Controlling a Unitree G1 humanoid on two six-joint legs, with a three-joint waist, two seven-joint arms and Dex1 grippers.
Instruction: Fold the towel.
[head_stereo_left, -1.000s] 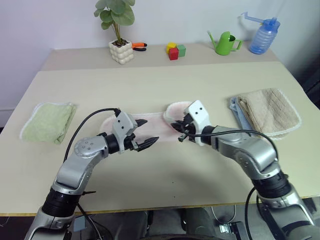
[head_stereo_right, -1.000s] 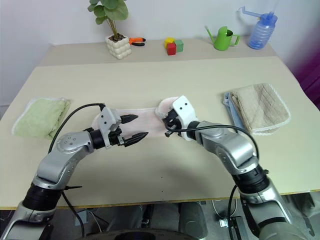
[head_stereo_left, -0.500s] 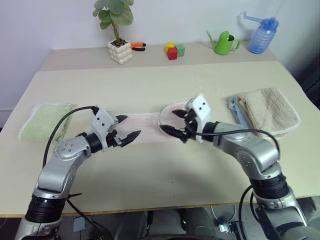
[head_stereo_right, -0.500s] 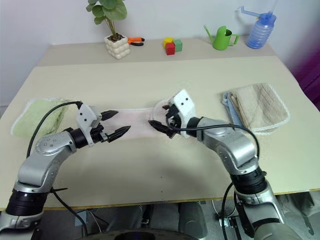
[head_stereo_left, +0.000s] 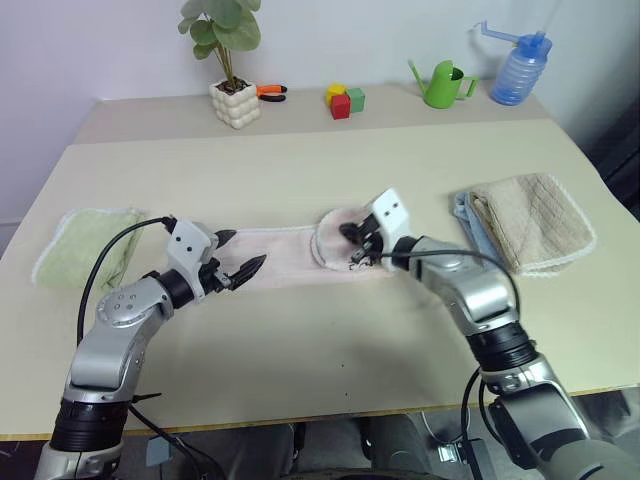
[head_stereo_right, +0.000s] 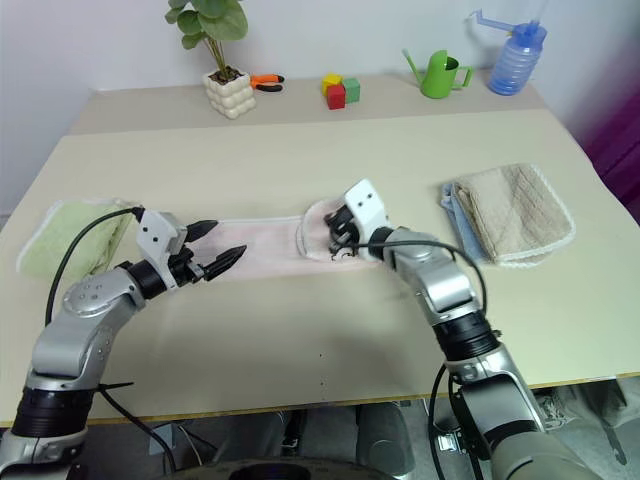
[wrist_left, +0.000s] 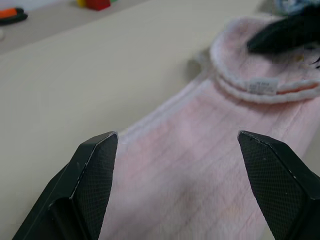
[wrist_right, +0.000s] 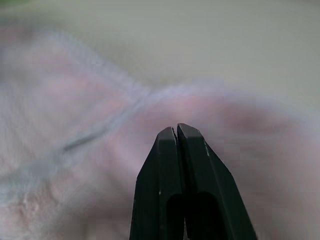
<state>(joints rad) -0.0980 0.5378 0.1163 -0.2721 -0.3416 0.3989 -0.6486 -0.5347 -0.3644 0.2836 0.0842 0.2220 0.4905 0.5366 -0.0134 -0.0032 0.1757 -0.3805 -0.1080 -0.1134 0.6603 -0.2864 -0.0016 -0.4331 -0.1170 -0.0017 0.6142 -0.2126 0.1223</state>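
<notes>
The towel (head_stereo_left: 290, 252) between the black fingers (wrist_left: 95, 170) is pale pink with a whiter edge. Farther off lie a light green cloth (head_stereo_left: 80, 245) and a beige waffle-patterned cloth (head_stereo_left: 535, 218).

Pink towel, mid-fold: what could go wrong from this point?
1. The right gripper is shut over the folded-over end of the pink towel; whether it pinches cloth is unclear, so a lift may come up empty.
2. The left gripper hangs open over the flat end; pulling one-sided could skew the fold.

The beige table (head_stereo_left: 300, 350) carries 4 towels: pink towel (head_stereo_left: 285, 255), green towel (head_stereo_left: 75, 245), beige towel (head_stereo_left: 535, 220), light blue towel.
</notes>
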